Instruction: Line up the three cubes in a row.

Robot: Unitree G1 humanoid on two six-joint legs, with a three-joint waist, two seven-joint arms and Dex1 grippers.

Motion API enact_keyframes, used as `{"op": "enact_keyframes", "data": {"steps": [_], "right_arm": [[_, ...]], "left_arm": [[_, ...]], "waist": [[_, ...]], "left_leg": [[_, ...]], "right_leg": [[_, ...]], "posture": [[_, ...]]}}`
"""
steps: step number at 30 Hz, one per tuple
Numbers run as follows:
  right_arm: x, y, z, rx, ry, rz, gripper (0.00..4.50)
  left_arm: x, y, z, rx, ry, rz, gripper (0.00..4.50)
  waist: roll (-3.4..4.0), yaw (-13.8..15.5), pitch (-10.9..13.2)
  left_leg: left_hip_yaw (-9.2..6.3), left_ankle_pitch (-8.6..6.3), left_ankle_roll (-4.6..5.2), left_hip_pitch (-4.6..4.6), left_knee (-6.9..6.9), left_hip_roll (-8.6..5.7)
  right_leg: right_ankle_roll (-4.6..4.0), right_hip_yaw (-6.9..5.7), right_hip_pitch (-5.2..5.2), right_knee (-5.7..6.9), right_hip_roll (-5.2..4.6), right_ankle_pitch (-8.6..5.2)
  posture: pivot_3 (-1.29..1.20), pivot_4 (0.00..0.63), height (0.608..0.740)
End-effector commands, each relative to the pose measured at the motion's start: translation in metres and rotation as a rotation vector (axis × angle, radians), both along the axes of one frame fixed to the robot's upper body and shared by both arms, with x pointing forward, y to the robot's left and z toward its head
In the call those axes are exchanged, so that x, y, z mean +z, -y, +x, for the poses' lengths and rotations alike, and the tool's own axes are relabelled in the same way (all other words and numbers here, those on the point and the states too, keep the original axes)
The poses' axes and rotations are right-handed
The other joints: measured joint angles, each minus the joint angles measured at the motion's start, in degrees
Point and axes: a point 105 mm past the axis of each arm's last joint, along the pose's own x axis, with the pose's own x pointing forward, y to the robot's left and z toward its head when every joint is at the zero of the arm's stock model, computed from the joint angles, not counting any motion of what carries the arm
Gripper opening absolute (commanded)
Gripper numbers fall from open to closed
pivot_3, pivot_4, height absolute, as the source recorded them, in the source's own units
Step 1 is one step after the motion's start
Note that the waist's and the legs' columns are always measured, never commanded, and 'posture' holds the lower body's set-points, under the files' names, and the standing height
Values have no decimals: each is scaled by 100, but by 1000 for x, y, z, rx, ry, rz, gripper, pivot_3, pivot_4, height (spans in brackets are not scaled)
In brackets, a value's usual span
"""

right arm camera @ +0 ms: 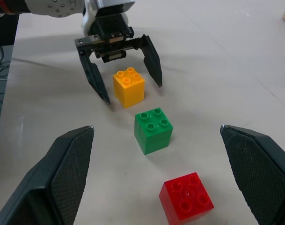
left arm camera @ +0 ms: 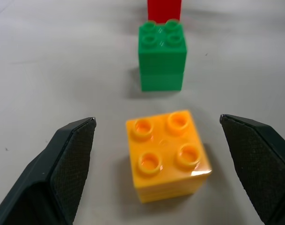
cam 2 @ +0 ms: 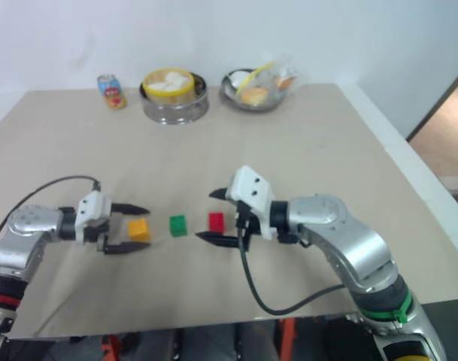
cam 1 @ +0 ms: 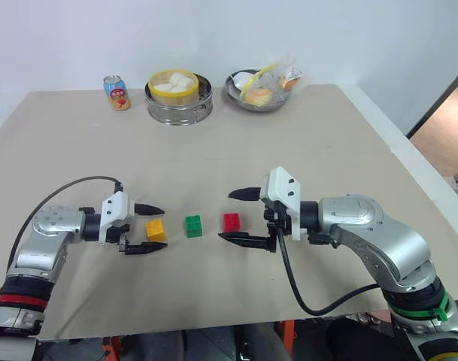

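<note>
Three studded cubes stand in a row on the tan table [cam 1: 213, 158]: orange-yellow cube [cam 1: 156, 230] on the left, green cube [cam 1: 193, 226] in the middle, red cube [cam 1: 232, 222] on the right, with small gaps between them. My left gripper [cam 1: 149, 228] is open, its black fingers either side of the orange-yellow cube [left arm camera: 168, 154] without touching it. Just right of the red cube [right arm camera: 187, 197], my right gripper [cam 1: 241, 216] is open and hovers a little above the table with the cube between its fingers.
At the back of the table stand a soda can [cam 1: 116, 92], a metal steamer [cam 1: 178, 98] holding white buns, and a metal bowl [cam 1: 260, 90] of wrapped food. The table's right edge [cam 1: 409, 162] runs beside a white ledge.
</note>
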Motion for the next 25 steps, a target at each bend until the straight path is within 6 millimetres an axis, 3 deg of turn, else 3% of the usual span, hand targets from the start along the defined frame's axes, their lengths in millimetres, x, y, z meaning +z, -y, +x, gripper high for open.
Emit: {"op": "enact_keyframes", "data": {"steps": [1, 5, 10, 16, 21, 25], "right_arm": [[14, 1, 2, -20, 35, 57, 4500], [16, 8, 6, -71, 32, 87, 4500], [14, 27, 16, -185, 51, 76, 4500], [8, 57, 36, -363, 90, 48, 4500], [0, 76, 43, -461, 95, 43, 4500], [-3, 83, 46, -516, 87, 68, 4500]], "left_arm": [[21, -7, -12, 52, 16, -45, 4474], [37, -16, -22, 188, 0, -132, 4474], [57, -40, -14, 477, 102, -238, 4474], [50, -65, -3, 688, 194, -227, 4474], [41, -72, 12, 770, 232, -173, 4474], [46, -74, 25, 785, 280, -161, 4474]], "waist": [[0, -23, 0], [-1, -40, 0], [-1, -23, 0], [-3, -22, -1], [-3, -17, -2], [-4, -11, -2]], "left_leg": [[2, 0, 0, 0, -2, 1], [2, 0, 0, 2, -4, 6], [2, 0, 0, 8, 1, 6], [6, 0, 0, 15, 1, 6], [9, 0, -1, 14, -1, 5], [9, 1, -1, 13, 1, 5]], "right_leg": [[0, 1, -1, 0, 0, 0], [0, 1, -1, 0, 4, -1], [1, -1, 7, 0, 2, 0], [-3, 3, 9, 0, 3, 6], [-4, 7, 6, 0, 5, 7], [-3, 8, 6, 0, 6, 9]], "posture": [[0, 150, 740], [0, 150, 740], [0, 150, 740], [0, 150, 740], [0, 150, 740], [0, 150, 740]]}}
